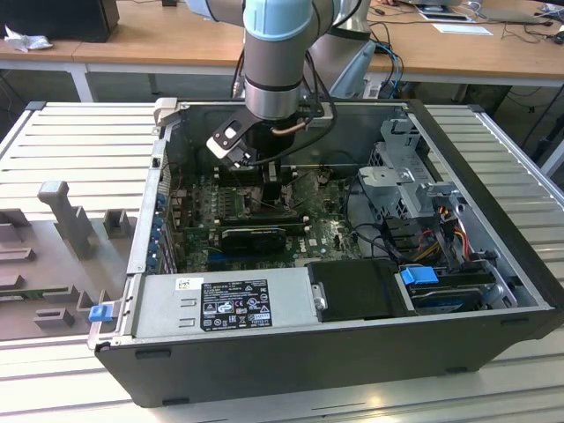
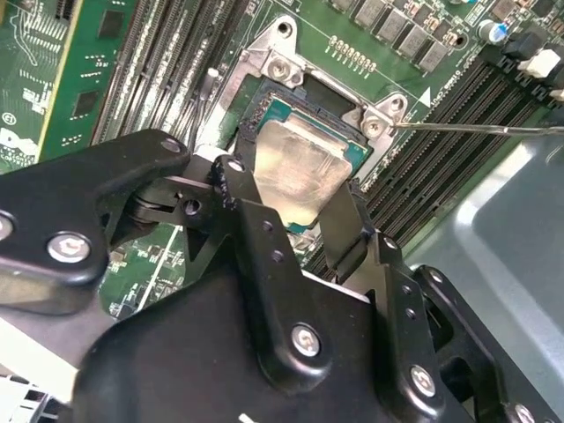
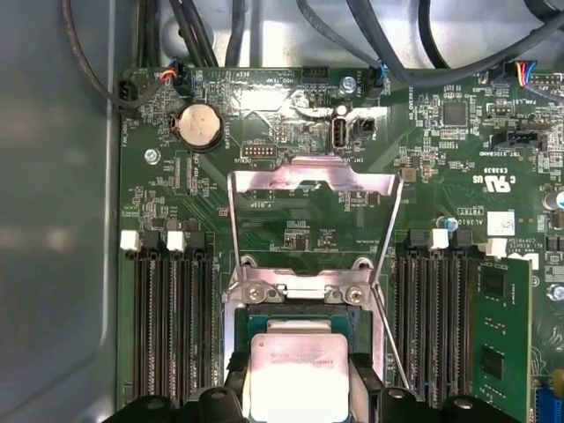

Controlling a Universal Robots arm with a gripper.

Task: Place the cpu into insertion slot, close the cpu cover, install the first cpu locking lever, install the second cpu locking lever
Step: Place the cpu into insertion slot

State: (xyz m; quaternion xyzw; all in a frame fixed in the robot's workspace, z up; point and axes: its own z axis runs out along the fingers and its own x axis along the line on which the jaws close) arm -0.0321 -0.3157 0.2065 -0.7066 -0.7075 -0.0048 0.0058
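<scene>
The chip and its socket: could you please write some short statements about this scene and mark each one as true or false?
1. The chip sits at the socket, with the jaws on two of its opposite sides. True.
2. The metal cover is closed over the chip. False: it stands open, folded back away from the socket.
3. A round coin battery sits on the green board. True.
4. The computer case is shut by a side panel. False: it is open, and the arm reaches into it.

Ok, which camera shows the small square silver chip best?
Second wrist view: the small square silver chip shows most of its face. First wrist view catches one end; exterior view has the arm over it.
</scene>
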